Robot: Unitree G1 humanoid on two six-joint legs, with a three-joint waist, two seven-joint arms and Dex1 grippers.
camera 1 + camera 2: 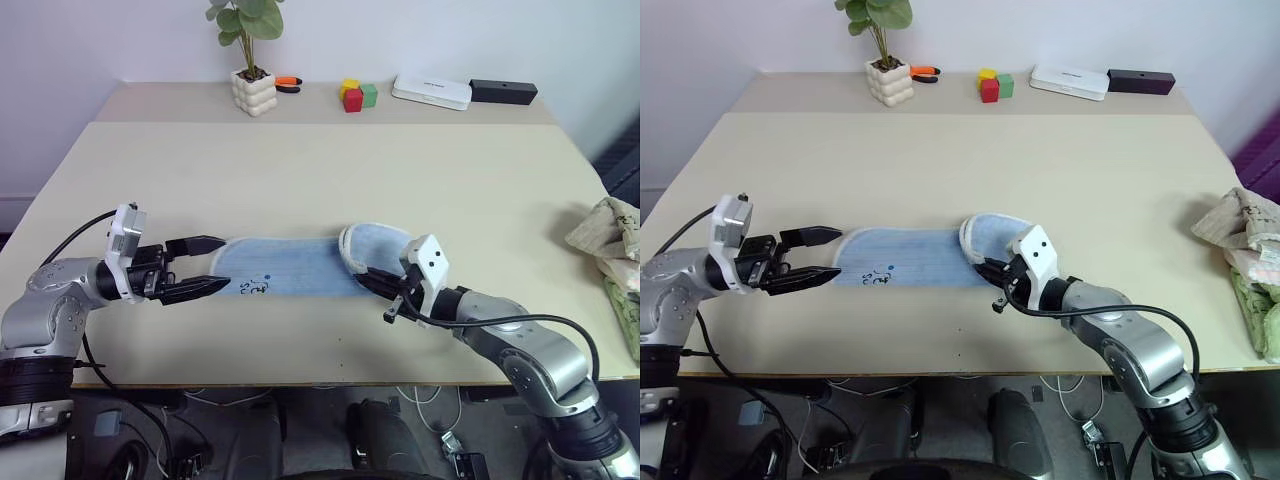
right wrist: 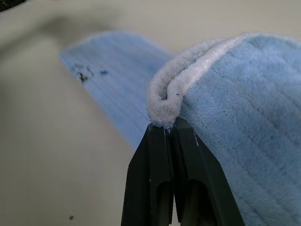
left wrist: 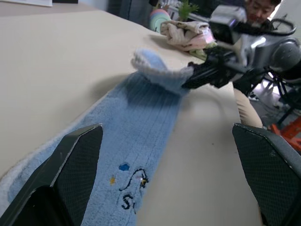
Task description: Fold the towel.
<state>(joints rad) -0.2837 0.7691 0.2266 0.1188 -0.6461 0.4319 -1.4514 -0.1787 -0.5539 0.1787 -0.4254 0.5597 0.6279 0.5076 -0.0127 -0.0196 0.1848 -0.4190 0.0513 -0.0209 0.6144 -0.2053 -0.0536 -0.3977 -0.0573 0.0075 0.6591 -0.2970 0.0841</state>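
Lying as a long strip on the table (image 1: 300,170): towel (image 1: 290,268). Right gripper (image 2: 170,132) pinching shut on its hem, curling that end up and over. Left gripper (image 1: 205,265) gaping wide, empty, straddling the flat end beside the embroidered mark (image 3: 131,181), legible from the left wrist.

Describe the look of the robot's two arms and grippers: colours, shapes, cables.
Both arms are silver-grey metal with rounded joint housings and black bands. Each wrist carries a white boxy camera module. The left gripper and the right gripper each have two black, tapering fingers with a fine mesh-textured inner face. Black cables loop from the wrists back along both arms.
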